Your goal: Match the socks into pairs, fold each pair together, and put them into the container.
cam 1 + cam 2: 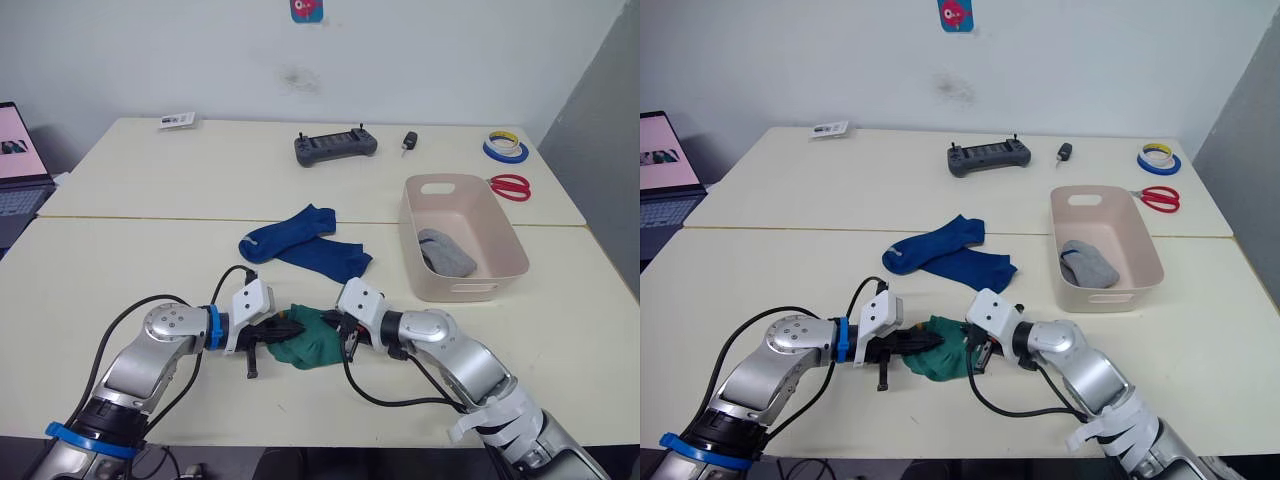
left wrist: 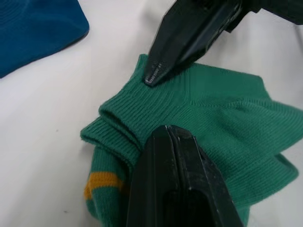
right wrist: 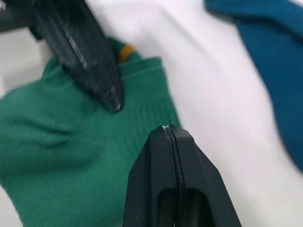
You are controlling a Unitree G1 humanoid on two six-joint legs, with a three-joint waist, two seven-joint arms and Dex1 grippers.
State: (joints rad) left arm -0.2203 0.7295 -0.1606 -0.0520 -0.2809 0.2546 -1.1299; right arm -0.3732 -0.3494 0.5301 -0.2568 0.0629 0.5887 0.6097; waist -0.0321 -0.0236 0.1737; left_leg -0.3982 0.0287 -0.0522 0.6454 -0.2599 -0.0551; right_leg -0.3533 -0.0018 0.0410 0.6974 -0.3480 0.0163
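Left eye view showed the green pair (image 1: pixel 312 340) bunched on the table well short of the container (image 1: pixel 500 235), pinched between the left gripper (image 1: pixel 283 330) and right gripper (image 1: pixel 330 325), both clenched on it from opposite ends.

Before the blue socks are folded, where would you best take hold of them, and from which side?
Grip the ribbed cuff of the blue socks at their end toward the robot's right, coming from above. They lie flat and crossed on the table, so the cuffs are likely the thickest edges to pinch. Both grippers are busy at the green socks.
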